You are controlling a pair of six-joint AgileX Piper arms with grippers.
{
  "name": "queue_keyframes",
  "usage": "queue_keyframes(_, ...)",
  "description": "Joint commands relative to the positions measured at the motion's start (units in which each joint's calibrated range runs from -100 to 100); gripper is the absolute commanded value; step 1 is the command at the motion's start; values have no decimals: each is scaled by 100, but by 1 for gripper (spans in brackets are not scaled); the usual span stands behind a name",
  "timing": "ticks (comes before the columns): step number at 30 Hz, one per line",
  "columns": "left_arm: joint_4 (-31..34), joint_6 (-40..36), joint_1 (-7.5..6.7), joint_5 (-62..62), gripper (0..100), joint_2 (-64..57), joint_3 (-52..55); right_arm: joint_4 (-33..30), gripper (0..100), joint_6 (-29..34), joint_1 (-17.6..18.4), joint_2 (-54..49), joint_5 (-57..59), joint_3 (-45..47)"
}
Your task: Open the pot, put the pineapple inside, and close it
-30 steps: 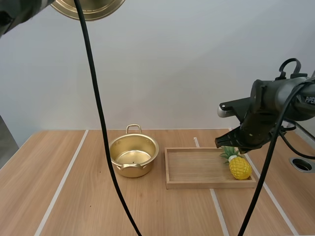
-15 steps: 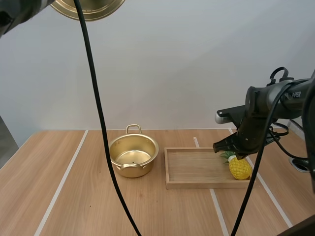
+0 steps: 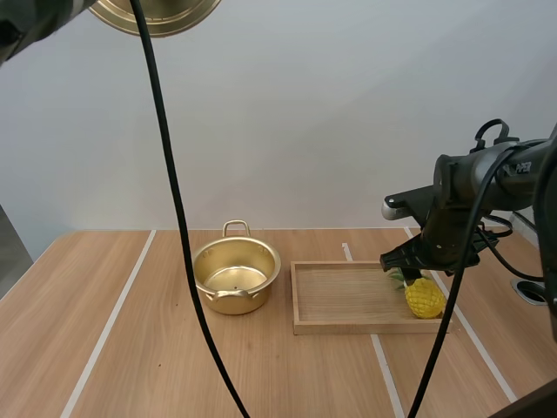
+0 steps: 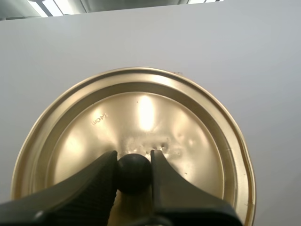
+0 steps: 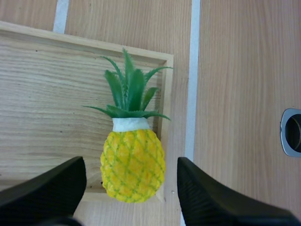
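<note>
Lowered, the right gripper [image 5: 131,186] spreads over the pineapple [image 3: 424,299] at the tray's [image 3: 339,328] right end for a grasp, while the left gripper [image 4: 134,162] pinches the lid [image 4: 141,108] upper left, leaving the pot [image 3: 237,277] open.

The lid [image 4: 141,108] lies beyond the left gripper [image 4: 133,165], its knob [image 4: 134,173] between the two fingers and touching both. The pineapple [image 5: 133,165] lies in the gap between the spread fingers of the right gripper [image 5: 131,161], touching neither, leaves pointing away from them, in a corner of the wooden tray [image 5: 47,94]. The pot [image 3: 236,277] stands on the table [image 3: 104,348] just beside the tray's opposite end, well apart from those fingers.
</note>
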Motion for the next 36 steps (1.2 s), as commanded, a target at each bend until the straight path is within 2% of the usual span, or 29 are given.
queue_keyframes(1, -17, -6, -13, -171, 0, -43, -45, -53, 100, 25, -22, -23, 27, -44)
queue_keyframes(10, -17, -6, -13, -171, 0, -43, -45, -74, 100, 17, -22, 38, -258, -44)
queue_keyframes(20, -17, -6, -13, -171, 0, -43, -45, -116, 100, 17, -22, 783, -324, 49)
queue_keyframes(29, -17, -6, -13, -171, 0, -43, -45, -419, 100, 17, -22, 1139, -530, 80)
queue_keyframes(36, -17, -6, -13, -171, 0, -43, -45, -412, 100, 17, -22, 1275, -844, 80)
